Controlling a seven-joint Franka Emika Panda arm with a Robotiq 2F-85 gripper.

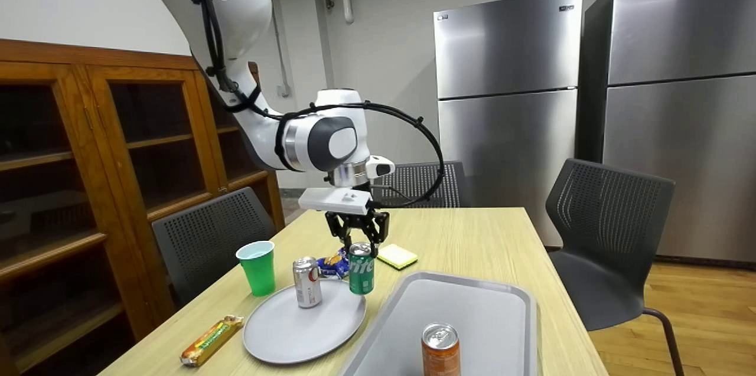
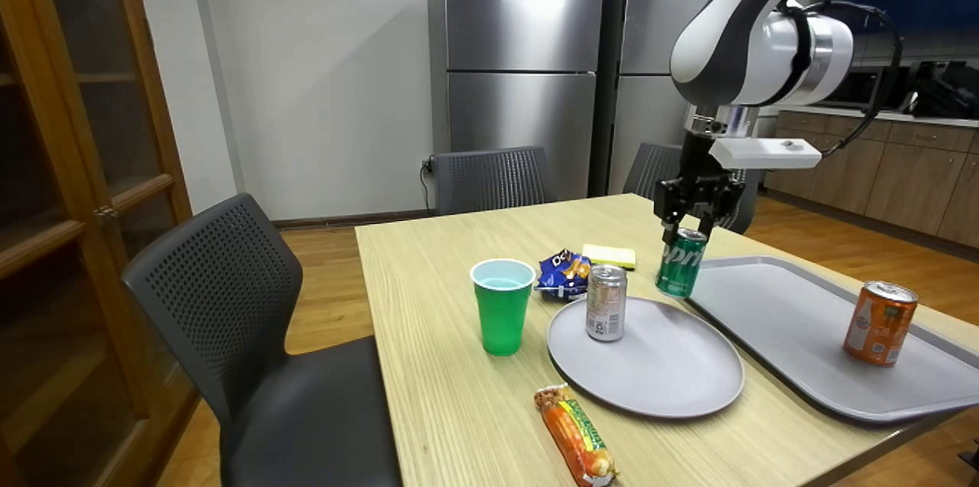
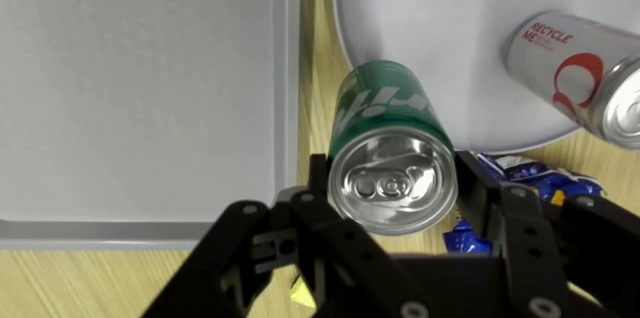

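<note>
An orange can (image 1: 440, 355) is cut off by the bottom edge of an exterior view, as is the gray tray (image 1: 472, 305) on which it is set. At the lower left, a wrapped bar (image 1: 211, 340) is laid on the pale wooden table (image 1: 472, 234). A gray plate (image 1: 304, 334) is seen below and left of centre; part of it is covered by a silver can (image 1: 307, 283) stood upright on it, and a green cup (image 1: 257, 270) is placed just beyond its upper left rim. Below the centre of the frame, a green can (image 1: 361, 278) is grasped by the gripper (image 3: 391, 170), whose fingers (image 3: 470, 173) are pressed to opposite sides of its upper end in the wrist view. There it is shown between tray and plate, its lettering seen only in part; its base is lifted off the table. Behind it, a crumpled blue packet (image 1: 335, 264) is half hidden by the silver and green cans, and a yellow sponge (image 1: 397, 256) is placed to the right, mostly covered by the gripper in the wrist view. Farther back, a chair (image 1: 413, 178) is partly blocked by the arm (image 1: 342, 144), which is itself cut off at the top. Inside the wooden cabinet (image 1: 115, 205) at the left, little can be made out. A refrigerator (image 1: 679, 128) is cut by the right edge.
</note>
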